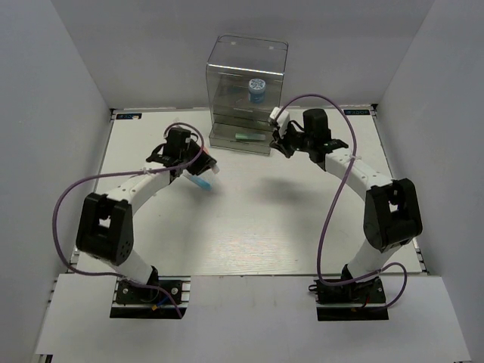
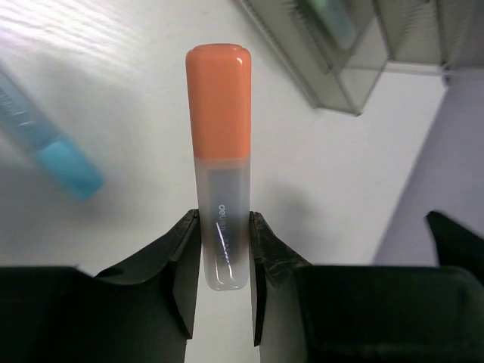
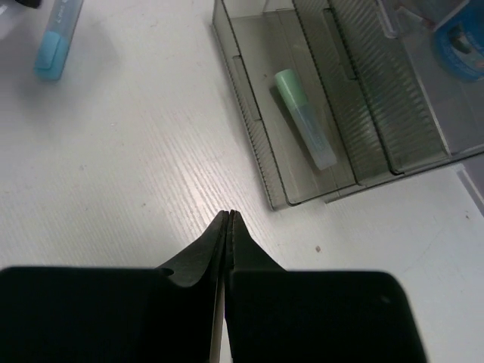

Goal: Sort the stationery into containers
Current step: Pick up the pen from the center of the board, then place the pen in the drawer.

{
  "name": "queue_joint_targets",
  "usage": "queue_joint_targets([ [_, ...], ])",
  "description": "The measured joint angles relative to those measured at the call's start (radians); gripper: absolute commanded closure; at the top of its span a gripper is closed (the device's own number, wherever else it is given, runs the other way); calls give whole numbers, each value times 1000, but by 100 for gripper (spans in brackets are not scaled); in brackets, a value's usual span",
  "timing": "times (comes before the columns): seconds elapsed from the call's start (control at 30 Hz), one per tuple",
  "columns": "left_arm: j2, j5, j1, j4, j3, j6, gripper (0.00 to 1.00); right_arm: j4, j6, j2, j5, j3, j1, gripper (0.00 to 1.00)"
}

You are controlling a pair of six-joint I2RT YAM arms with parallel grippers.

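Left gripper (image 2: 224, 227), marker (image 2: 219, 151) lengthwise, cap outward

High fixed view plus two close wrist views.
Overhead from behind the arm bases, tilted down across the white table (image 1: 249, 219) toward the tall clear plastic box with grey-tinted drawers (image 1: 247, 91). Wrist views low and near the tabletop, both angled at that box; shared by all three: pale marker with blue cap (image 1: 200, 183).

Open table (image 1: 257, 219) centre — drawer unit (image 1: 246, 76) beyond
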Motion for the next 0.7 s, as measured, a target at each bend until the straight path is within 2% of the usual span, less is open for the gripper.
queue_joint_targets([
  [0.2,241,58,-13,156,192,-191,100,29,25,-23,17,-24,-23,100],
  [0.43,503,80,-26,214,511,-368,100,41,39,-50,29,-68,-47,100],
  [0.63,596,80,-32,230,585,-534,100,55,51,-71,34,-87,-68,100],
  [0.7,623,79,-33,227,595,-573,96,63,57,-83,33,-95,-76,100],
])
